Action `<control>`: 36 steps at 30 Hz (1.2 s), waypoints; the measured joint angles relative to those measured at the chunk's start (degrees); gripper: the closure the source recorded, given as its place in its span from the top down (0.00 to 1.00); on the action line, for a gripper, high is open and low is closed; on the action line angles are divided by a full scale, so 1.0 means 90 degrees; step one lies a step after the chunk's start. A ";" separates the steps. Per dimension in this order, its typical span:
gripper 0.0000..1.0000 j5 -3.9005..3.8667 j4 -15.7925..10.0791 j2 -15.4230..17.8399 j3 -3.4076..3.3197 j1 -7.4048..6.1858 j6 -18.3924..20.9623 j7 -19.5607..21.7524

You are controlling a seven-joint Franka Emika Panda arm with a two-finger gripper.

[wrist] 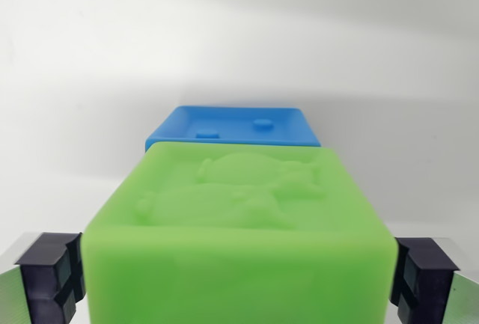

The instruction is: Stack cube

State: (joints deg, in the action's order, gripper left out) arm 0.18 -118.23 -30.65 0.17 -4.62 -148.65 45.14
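Observation:
A large green cube point(239, 219) with a raised figure on its top face fills the lower middle of the wrist view. My gripper point(238, 279) is shut on it, with the dark left pad point(51, 271) and the dark right pad point(423, 275) pressed against its two sides. A blue cube point(236, 126) with two small raised studs on top lies just beyond the green one, and its near part is hidden behind it. I cannot tell whether the green cube rests on a surface or hangs in the air.
A plain white surface point(75, 114) spreads around both cubes and runs up into a white backdrop at the top of the view.

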 joint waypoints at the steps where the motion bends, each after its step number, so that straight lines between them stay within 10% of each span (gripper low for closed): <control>1: 1.00 0.0000 0.0000 0.0000 0.0000 0.0000 0.0000 0.0000; 36: 1.00 0.0000 -0.0057 0.0987 0.0000 0.0000 0.0899 0.0000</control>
State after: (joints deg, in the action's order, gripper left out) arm 0.18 -118.74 -21.76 0.17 -4.62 -140.56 45.14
